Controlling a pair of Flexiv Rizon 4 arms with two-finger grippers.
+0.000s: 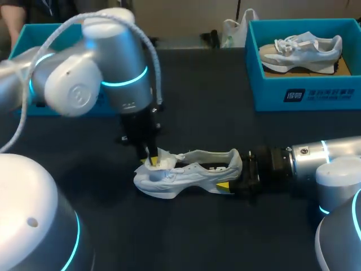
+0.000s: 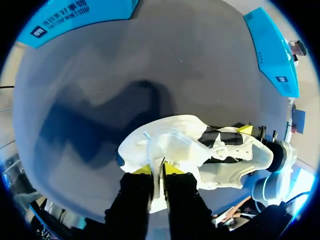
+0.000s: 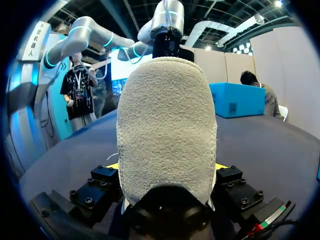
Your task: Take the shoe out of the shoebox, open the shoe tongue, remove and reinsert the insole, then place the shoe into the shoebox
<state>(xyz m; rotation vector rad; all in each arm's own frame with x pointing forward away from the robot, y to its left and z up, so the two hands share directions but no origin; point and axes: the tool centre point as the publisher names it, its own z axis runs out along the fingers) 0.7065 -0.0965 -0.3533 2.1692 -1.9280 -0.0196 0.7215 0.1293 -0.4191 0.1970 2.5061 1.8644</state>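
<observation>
The white mesh sneaker (image 1: 186, 175) lies central on the dark worktop (image 1: 197, 237), at seven o'clock from the blue cardboard shoebox (image 1: 304, 93). Our right fingers (image 1: 225, 185) clamp its heel (image 3: 167, 130); our left fingers (image 2: 155, 171) pinch what is probably its tongue (image 2: 172, 145). We judge tongue-opening is in hand: next, peel it back.

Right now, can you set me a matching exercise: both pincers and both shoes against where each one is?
Things:
1 left pincer
2 right pincer
3 near shoe
4 far shoe

Places:
A in the blue box
B shut on the heel
C lying on the table
D shut on the tongue

Pairs: 1-D, 2-B, 3-C, 4-A
</observation>
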